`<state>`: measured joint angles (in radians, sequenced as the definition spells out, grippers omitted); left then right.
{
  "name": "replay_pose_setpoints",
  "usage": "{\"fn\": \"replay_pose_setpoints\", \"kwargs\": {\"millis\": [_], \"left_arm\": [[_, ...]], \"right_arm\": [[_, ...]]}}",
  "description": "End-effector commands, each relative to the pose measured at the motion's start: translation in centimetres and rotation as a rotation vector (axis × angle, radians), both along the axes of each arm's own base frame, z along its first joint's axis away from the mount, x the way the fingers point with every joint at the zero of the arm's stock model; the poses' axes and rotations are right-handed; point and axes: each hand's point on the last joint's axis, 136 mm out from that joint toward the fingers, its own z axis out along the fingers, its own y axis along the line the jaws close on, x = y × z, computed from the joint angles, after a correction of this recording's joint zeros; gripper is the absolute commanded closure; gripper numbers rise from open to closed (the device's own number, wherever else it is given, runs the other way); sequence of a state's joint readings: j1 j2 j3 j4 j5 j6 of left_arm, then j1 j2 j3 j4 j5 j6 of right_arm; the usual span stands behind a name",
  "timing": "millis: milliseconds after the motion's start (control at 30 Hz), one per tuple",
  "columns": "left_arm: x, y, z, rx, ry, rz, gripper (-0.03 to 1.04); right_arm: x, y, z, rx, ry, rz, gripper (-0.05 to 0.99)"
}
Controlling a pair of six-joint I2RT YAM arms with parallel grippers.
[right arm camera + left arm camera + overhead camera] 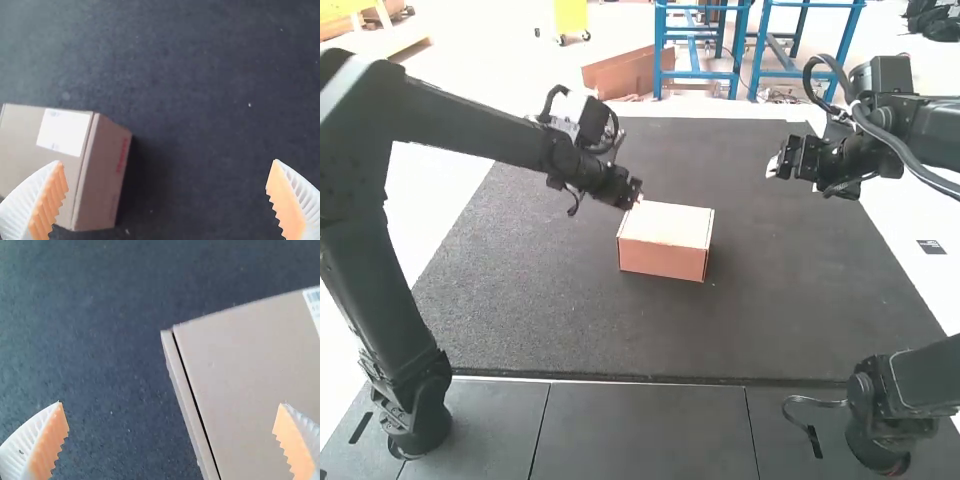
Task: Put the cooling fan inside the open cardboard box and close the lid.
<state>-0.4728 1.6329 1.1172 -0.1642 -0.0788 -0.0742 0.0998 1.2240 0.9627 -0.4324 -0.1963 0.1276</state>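
Note:
A small cardboard box (665, 240) sits on the dark mat with its lid down flat; the fan is hidden from sight. My left gripper (632, 193) hovers just above the box's far left corner, fingers open, with the lid's edge (187, 405) below and nothing held between the orange pads (47, 440). My right gripper (782, 160) hangs in the air well to the right of the box and behind it, open and empty. From the right wrist the box (70, 165) appears with a white label on top, beside one of the pads (45, 200).
The dark mat (800, 290) covers the table, with bare room in front of and to both sides of the box. The table's front edge (650, 382) runs below the mat.

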Motion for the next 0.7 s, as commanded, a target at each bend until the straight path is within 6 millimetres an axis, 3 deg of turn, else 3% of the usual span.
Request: {"fn": "replay_pose_setpoints", "kwargs": {"millis": [0,200,400,500,667], "left_arm": [[1.0,0.3,12.2,-0.132,-0.222,0.006,0.04],[0.3,1.8,14.5,-0.209,-0.252,0.034,0.04],[-0.8,4.8,18.2,-0.312,-0.483,0.043,0.04],[-2.3,6.2,18.7,-0.341,-0.569,0.049,0.04],[-4.7,8.4,17.3,-0.334,-0.625,0.075,0.04]], "right_arm": [[0.5,0.3,1.2,0.018,-0.028,0.013,0.02],[1.8,0.6,2.9,0.019,-0.126,0.034,0.02],[3.2,0.7,7.0,-0.032,-0.359,0.078,0.02],[3.0,0.5,8.5,-0.079,-0.465,0.102,0.02],[2.2,0.0,8.0,-0.099,-0.486,0.083,0.02]]}}
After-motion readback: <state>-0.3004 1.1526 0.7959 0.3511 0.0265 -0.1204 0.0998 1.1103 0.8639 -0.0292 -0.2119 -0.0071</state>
